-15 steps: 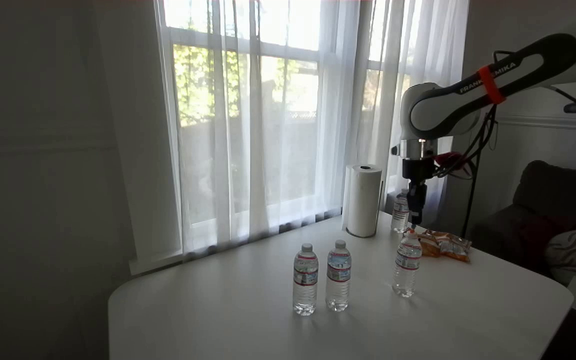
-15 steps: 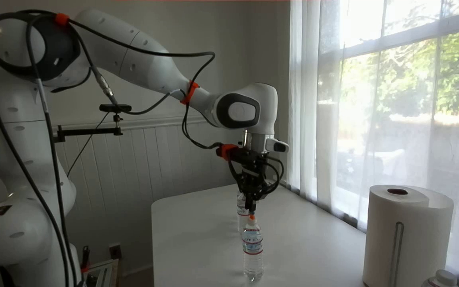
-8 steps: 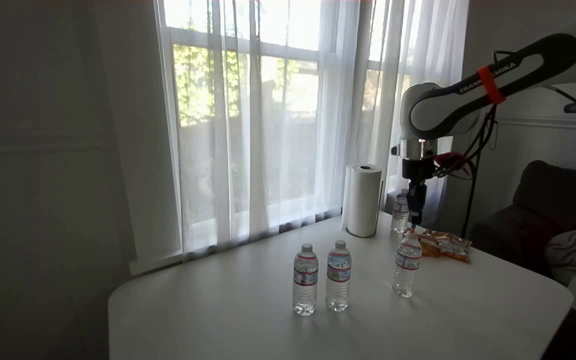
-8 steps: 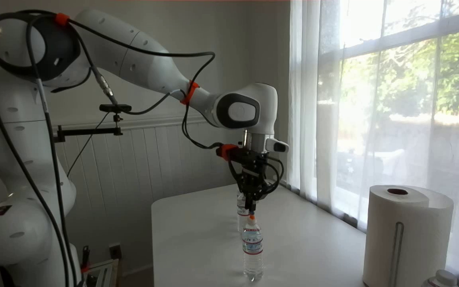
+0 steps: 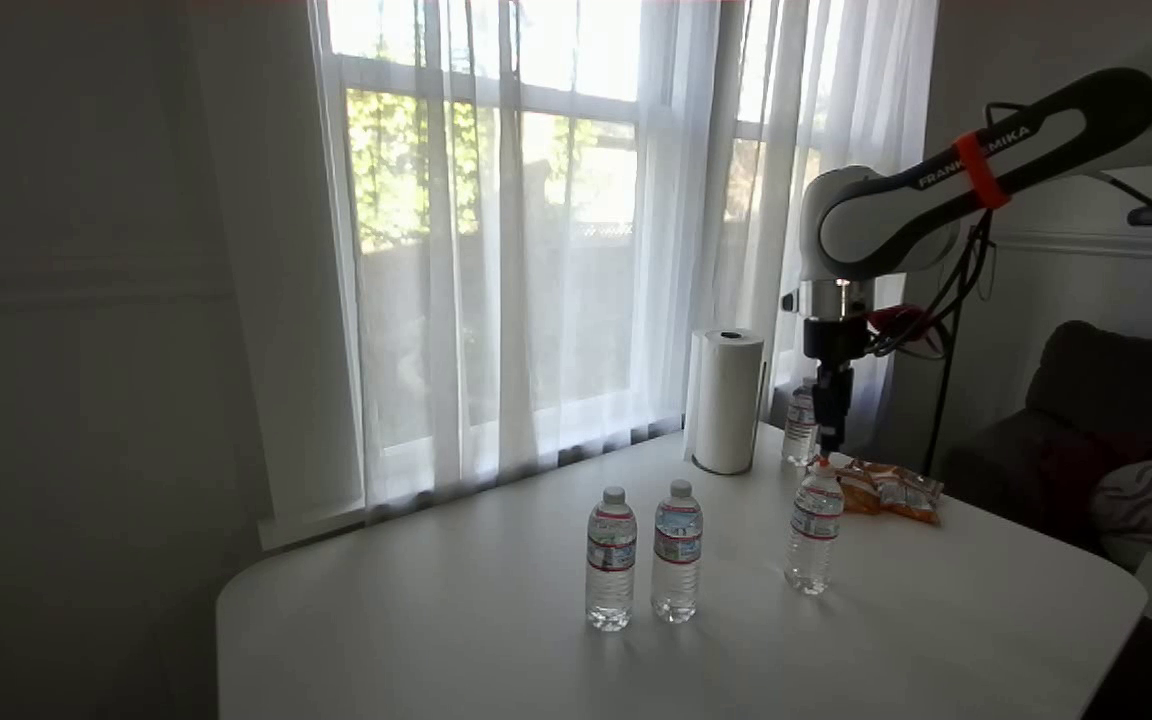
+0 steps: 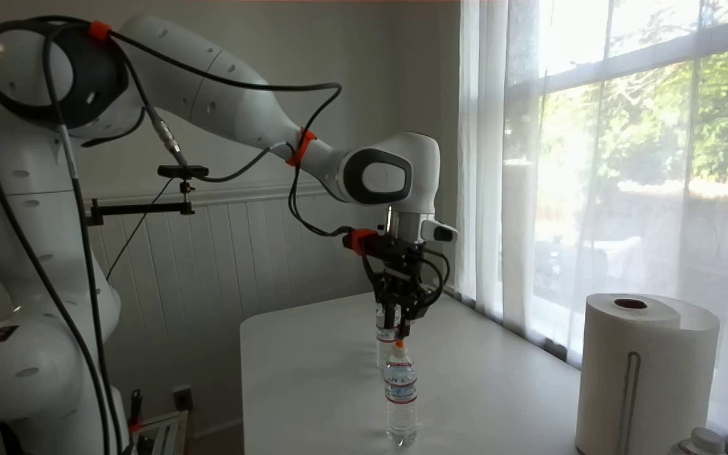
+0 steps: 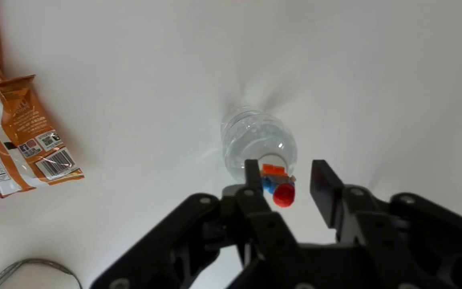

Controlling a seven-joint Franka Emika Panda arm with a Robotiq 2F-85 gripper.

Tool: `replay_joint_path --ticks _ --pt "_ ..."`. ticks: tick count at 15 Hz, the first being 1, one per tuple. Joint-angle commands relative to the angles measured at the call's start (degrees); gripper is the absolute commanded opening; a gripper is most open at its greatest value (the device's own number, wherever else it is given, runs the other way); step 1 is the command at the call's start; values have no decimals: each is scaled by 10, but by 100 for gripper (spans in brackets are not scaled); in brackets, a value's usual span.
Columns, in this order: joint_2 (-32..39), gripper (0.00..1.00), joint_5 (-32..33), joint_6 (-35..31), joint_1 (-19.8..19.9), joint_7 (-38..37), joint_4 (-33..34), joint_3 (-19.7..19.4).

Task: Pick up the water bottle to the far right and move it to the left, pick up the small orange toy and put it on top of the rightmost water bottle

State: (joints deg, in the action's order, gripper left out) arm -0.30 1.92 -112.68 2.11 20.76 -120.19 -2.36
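My fingers (image 7: pixel 327 190) stand parted, the orange toy (image 7: pixel 279 182) between them, lower right of centre in the wrist view, atop the water bottle (image 7: pixel 251 138), nearer the frame-left finger, so I should rise straight.

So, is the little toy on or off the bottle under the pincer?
On: in an exterior view the toy rests atop the bottle, and in the wrist view the pincer stands open.
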Motion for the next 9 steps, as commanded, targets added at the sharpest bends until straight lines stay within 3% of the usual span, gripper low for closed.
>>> replay_joint_path --ticks 1,5,9 --pt "-14 70 -3 -5 -1 9 -13 1" --pt "-23 97 0 -6 -1 7 -12 1" --pt "-63 100 6 -1 -2 1 -11 1"
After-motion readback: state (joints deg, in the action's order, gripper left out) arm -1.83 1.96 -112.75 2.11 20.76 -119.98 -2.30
